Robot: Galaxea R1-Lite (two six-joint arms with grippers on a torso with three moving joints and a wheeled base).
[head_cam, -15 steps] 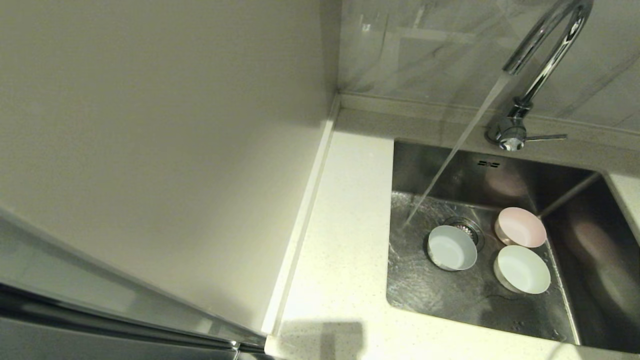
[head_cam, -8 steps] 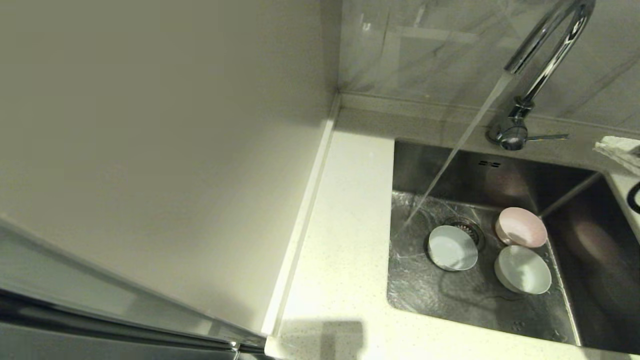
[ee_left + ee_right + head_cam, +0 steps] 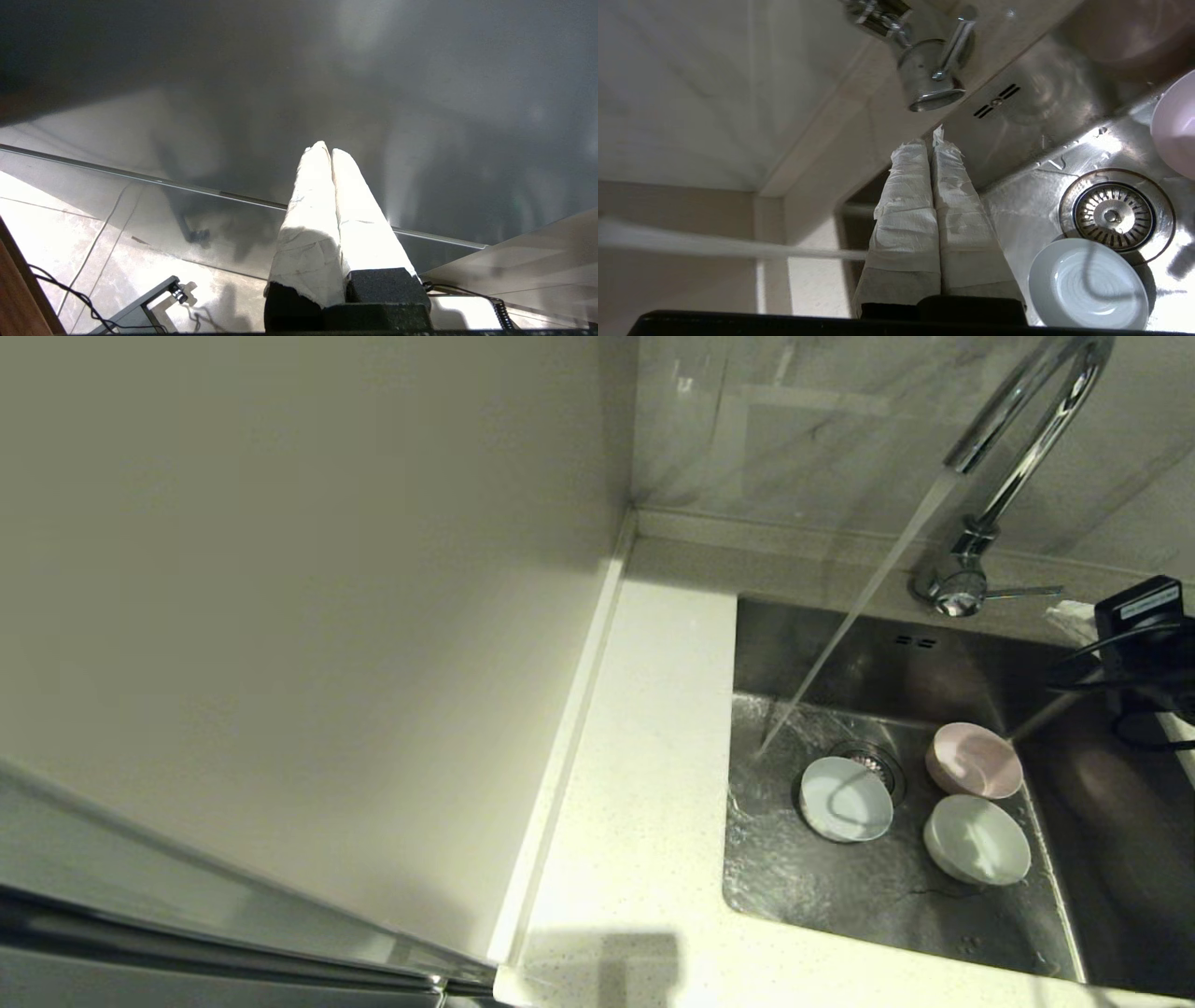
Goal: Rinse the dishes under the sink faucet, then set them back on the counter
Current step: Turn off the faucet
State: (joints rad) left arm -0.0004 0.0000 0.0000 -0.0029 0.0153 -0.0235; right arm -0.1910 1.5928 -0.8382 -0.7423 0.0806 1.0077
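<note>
Three dishes sit on the floor of the sink [image 3: 822, 882]: a pale blue bowl [image 3: 845, 799] beside the drain strainer [image 3: 873, 763], a pink bowl [image 3: 974, 761] and a mint-white bowl [image 3: 977, 838]. The faucet [image 3: 1018, 439] is running, and its stream [image 3: 840, 635] hits the sink floor left of the blue bowl. My right arm [image 3: 1144, 639] reaches in over the sink's right rim. The right gripper [image 3: 928, 143] is shut and holds nothing; it points toward the faucet base [image 3: 931, 79] and lever [image 3: 955, 42]. The blue bowl [image 3: 1087, 284] lies below it. My left gripper [image 3: 326, 149] is shut and parked away from the sink.
The speckled counter [image 3: 644, 756] runs along the sink's left side and front. A plain off-white panel [image 3: 280, 616] rises on the left. A marbled wall [image 3: 803, 429] stands behind the faucet. Two overflow slots [image 3: 913, 640] mark the sink's back wall.
My right arm has come into the head view from the right edge and moved left over the sink's rim. The bowls and the water stream stay as they were.
</note>
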